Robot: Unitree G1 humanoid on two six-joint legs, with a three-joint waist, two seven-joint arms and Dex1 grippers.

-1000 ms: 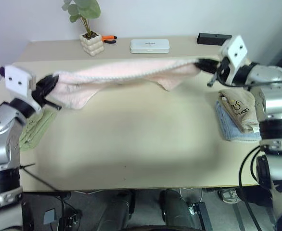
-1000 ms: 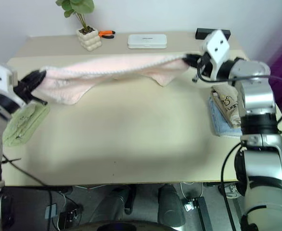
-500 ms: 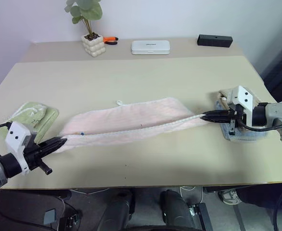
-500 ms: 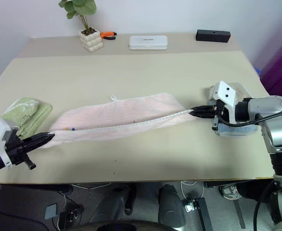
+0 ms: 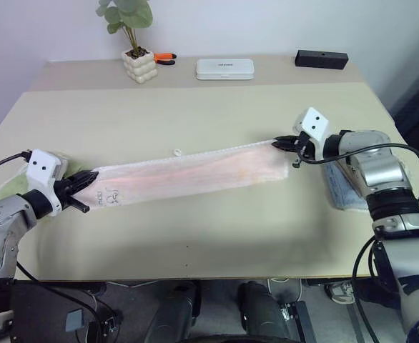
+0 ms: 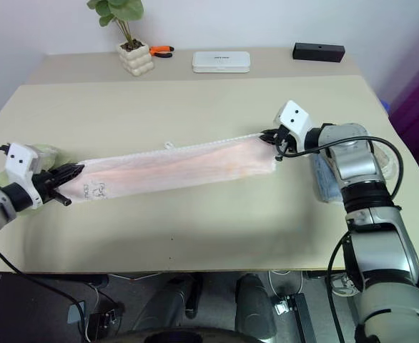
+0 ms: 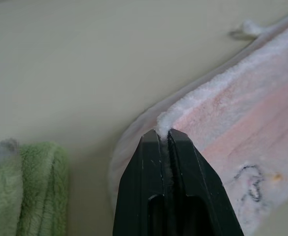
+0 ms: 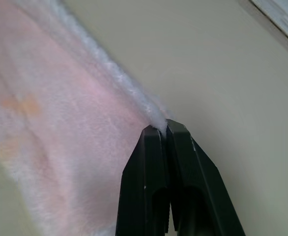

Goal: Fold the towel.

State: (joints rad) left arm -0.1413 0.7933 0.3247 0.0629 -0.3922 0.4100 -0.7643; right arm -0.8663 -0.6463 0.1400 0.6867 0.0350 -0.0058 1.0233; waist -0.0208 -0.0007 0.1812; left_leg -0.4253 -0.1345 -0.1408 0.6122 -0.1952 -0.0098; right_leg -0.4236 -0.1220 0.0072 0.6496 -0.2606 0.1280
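Beige and mostly bare, the counter [image 5: 217, 214] carried the towel [image 5: 195, 174] as a long pink band stretched between the two grippers. The left gripper [image 5: 89, 179] had its fingers [image 7: 154, 162] pinched together on one end's corner, and the right gripper [image 5: 279, 143] had its fingers [image 8: 156, 162] clamped on the far corner at the other end. A dark printed mark [image 5: 108, 194] lay just past the left fingers, and a small white loop [image 5: 176, 152] stuck out from the far edge between the two grips. Beside the left fingers sat a green towel [image 7: 26, 187].

Judging by this, the band was being laid flat. Doing it well would call for even tension, both corners lowered together, and release only once the edges lay square.
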